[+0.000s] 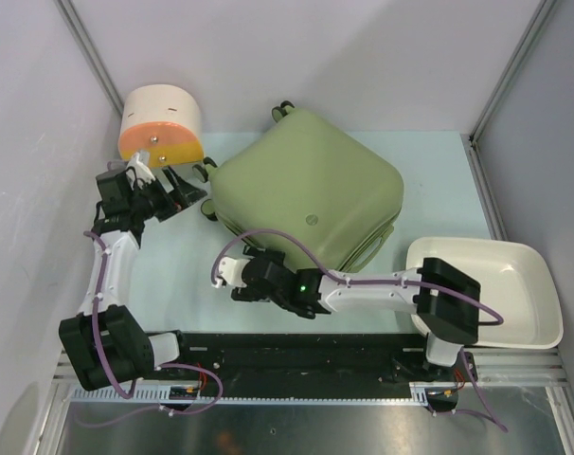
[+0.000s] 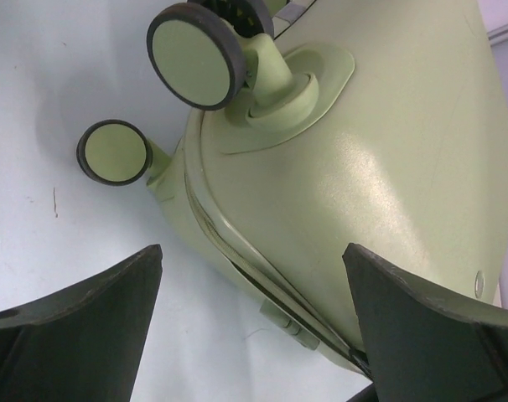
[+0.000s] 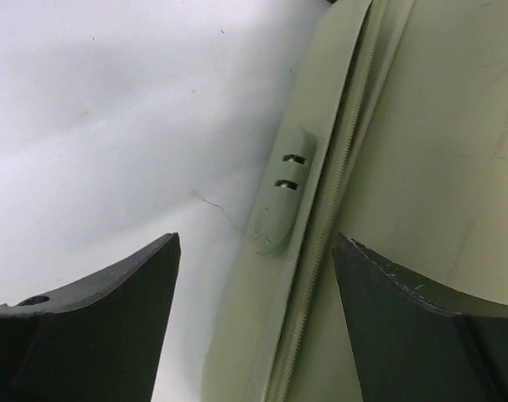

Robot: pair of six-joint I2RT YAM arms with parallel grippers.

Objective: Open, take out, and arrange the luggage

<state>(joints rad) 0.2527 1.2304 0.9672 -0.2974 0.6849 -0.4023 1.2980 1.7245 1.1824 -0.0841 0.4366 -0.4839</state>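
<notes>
**Operator:** Where is the luggage, and which way does it point?

**Describer:** You have one piece of luggage (image 1: 311,185), pale olive green, lying flat and closed in the middle of the worktop (image 1: 173,280). It sits cornerwise to the worktop's edges. Its long axis runs from far left to near right. The wheeled end points far left, toward the drum-shaped container (image 1: 159,128), and the other end points toward the basin (image 1: 545,284).

**Operator:** How many of each thing are there?

**Describer:** There is one luggage, one cream-and-orange drum-shaped container at the far left and one white basin at the near right. Your left wrist view shows two wheels (image 2: 195,54) in full, green with dark tyres, and part of a third behind the upper one. From above, more wheels show at the far corner, too small to count.

**Operator:** What are the end effectors doing?

**Describer:** Your left end effector (image 2: 252,251) is spread wide at the luggage's left corner, just left of the wheels. Nothing lies between its fingers, and it grips nothing. Your right end effector (image 3: 256,243) is also spread wide, at the near-left edge. The zip (image 3: 325,209) and a small oval foot (image 3: 279,193) with two slots lie between its fingers, and it holds nothing. You cannot tell from these views whether the right one touches the shell.
</notes>
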